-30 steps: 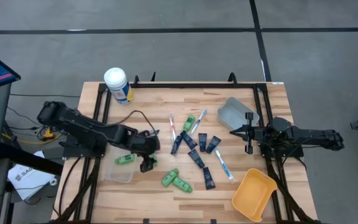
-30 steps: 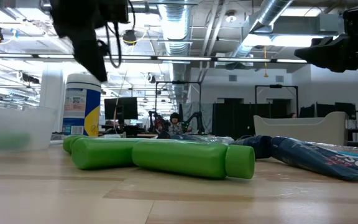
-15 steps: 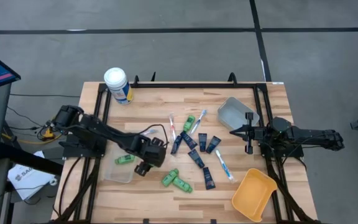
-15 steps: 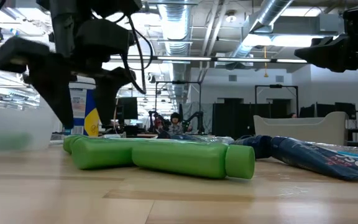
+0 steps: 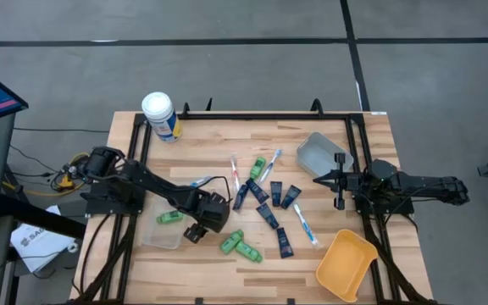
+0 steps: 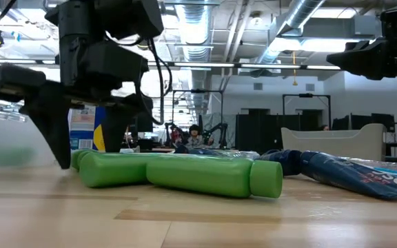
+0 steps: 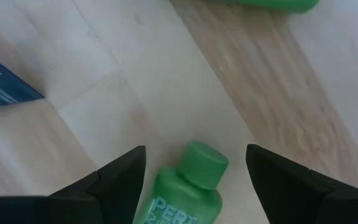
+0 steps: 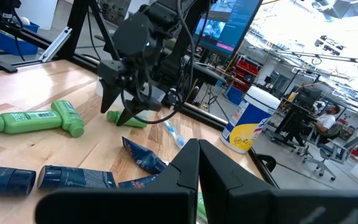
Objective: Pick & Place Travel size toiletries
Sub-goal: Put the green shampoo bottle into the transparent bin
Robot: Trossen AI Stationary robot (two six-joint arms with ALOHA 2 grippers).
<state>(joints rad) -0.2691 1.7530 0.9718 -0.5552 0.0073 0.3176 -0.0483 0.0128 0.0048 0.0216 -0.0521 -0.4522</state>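
My left gripper (image 5: 195,230) is open and low over the table at the near left, beside the pair of green bottles (image 5: 238,246). In the left wrist view its fingers (image 7: 114,180) stand on either side of one green bottle (image 7: 188,196), whose cap (image 7: 205,160) points away, with a gap on each side. That bottle lies flat on the wood. In the low view my left gripper (image 6: 88,155) reaches down to the bottles' (image 6: 185,173) left end. Navy tubes (image 5: 269,203) and toothbrushes (image 5: 305,224) lie scattered mid-table. My right gripper (image 8: 197,163) is shut and waits at the right edge (image 5: 339,191).
A clear container (image 5: 161,235) holding a green bottle (image 5: 170,217) sits just left of my left gripper. A white-lidded canister (image 5: 159,114) stands at the far left corner. A grey tray (image 5: 320,154) and an orange bin (image 5: 346,263) sit on the right side.
My left gripper has come down from above the clear container's edge to table height. It now stands with its fingers astride the end of a green bottle. The bottles and my right arm have kept still.
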